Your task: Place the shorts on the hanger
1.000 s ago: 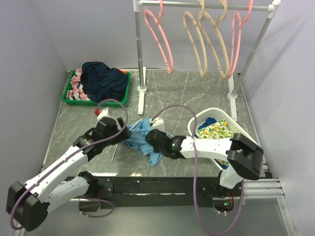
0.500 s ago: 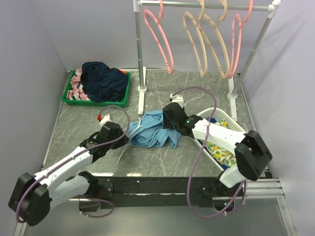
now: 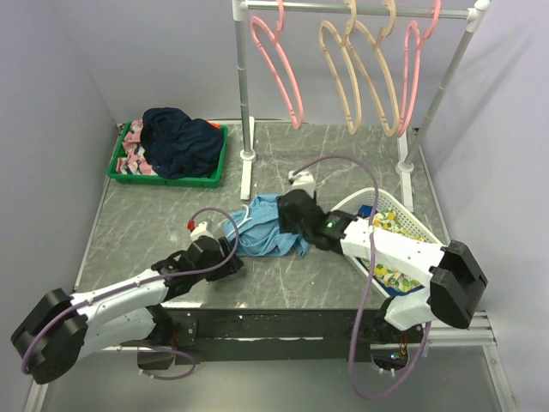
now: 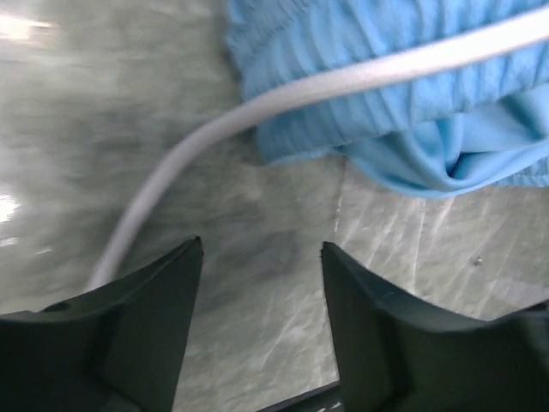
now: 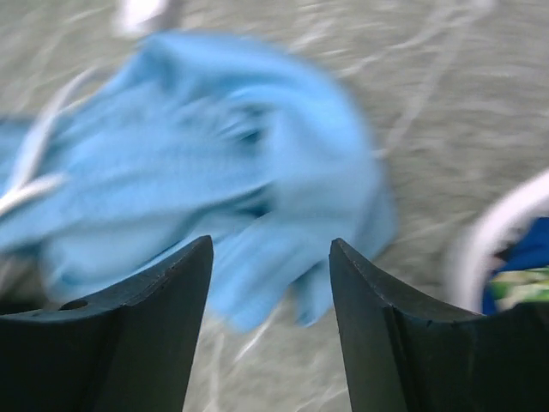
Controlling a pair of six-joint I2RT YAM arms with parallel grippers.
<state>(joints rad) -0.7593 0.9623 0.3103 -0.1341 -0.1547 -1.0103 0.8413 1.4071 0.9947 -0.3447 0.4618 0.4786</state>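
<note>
The light blue shorts [image 3: 264, 230] lie crumpled on the grey marble table [image 3: 146, 223], near its middle. A white hanger sticks out from them toward the left. My left gripper [image 3: 230, 251] hovers low just in front and left of the shorts [image 4: 412, 103]; its fingers [image 4: 171, 292] are open over bare table. My right gripper [image 3: 290, 216] is at the shorts' right edge, open, with the blurred blue cloth [image 5: 214, 172] ahead of its fingertips [image 5: 193, 266] and nothing between them. A pink hanger [image 3: 276, 73] hangs at the left of the rail, another pink one [image 3: 413, 64] at the right.
Tan hangers [image 3: 353, 77] hang between the pink ones on a white rack [image 3: 244, 94] whose feet stand on the table. A green tray [image 3: 120, 168] with a dark navy garment [image 3: 178, 142] sits back left. A white basket [image 3: 410, 220] with lemon-print cloth lies on the right.
The right gripper let go of the shorts, opened and swung from their front to their back right. The shorts shifted back and spread. The left gripper slid right toward the near edge.
</note>
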